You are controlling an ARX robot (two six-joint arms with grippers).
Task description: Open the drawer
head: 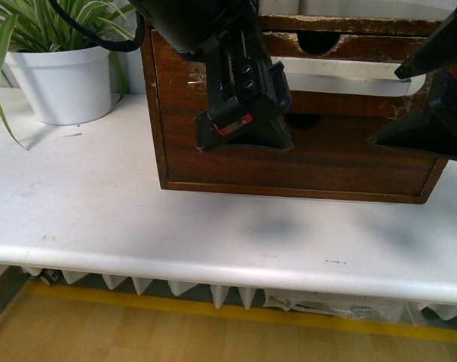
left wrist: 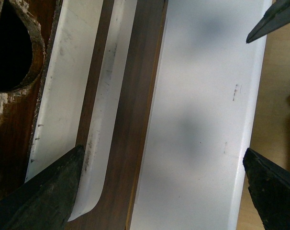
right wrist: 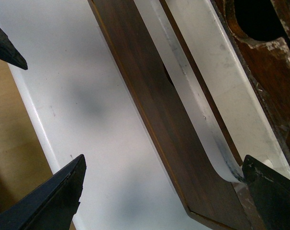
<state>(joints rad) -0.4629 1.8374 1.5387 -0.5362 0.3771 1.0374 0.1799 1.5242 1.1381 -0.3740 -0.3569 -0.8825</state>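
A dark wooden chest (head: 157, 113) stands on the white table (head: 100, 204). The drawer (head: 364, 47) has a chipped front and a half-round notch (head: 319, 41). A long white taped handle (head: 349, 75) hangs below the notch. My left gripper (head: 247, 124) is open in front of the handle's left part. My right gripper (head: 428, 90) is open by its right end. In the left wrist view the open gripper (left wrist: 162, 158) has one finger (left wrist: 49, 191) beside the handle (left wrist: 104, 120). In the right wrist view the open gripper (right wrist: 164, 163) has one finger (right wrist: 269, 191) at the handle's curled end (right wrist: 221, 163).
Below the drawer is a dark front (head: 289, 162) with a half-round notch. A potted plant (head: 62, 79) in a white pot stands at the back left of the table. The table's front edge (head: 213, 264) runs across, with wooden floor (head: 138, 332) beneath.
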